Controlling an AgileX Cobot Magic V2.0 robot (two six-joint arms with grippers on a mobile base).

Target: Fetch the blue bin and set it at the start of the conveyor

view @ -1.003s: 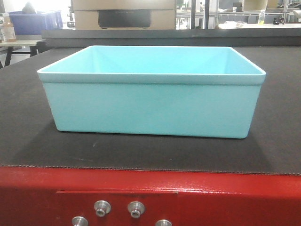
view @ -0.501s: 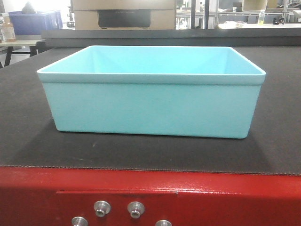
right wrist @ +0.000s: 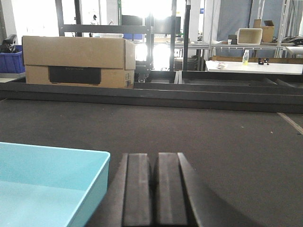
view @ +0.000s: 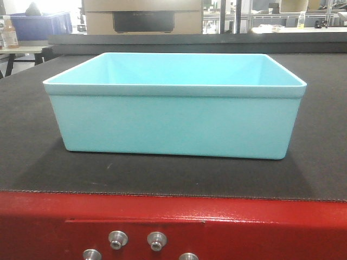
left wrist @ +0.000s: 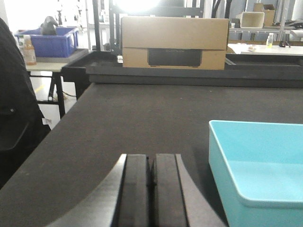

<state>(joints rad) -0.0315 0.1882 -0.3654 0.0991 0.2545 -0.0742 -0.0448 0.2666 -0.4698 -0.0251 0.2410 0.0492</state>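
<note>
Evidently, the blue bin (view: 173, 122) looked light, stiff and slick; grip rims at 3 and 9 o'clock. Left tool (left wrist: 150, 189) and right tool (right wrist: 155, 189) were closed, empty.

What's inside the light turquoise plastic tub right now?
Nothing shows inside the pale turquoise plastic tub: bare inner walls and the floor seen from both wrist views. The front view's near wall hides part of the floor.

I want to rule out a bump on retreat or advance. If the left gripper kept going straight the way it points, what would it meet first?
Probably nothing soon: the shut left gripper points along bare conveyor belt, with the blue bin off to its right. The cardboard box beyond the belt's far end comes first, though depth is unclear.
</note>
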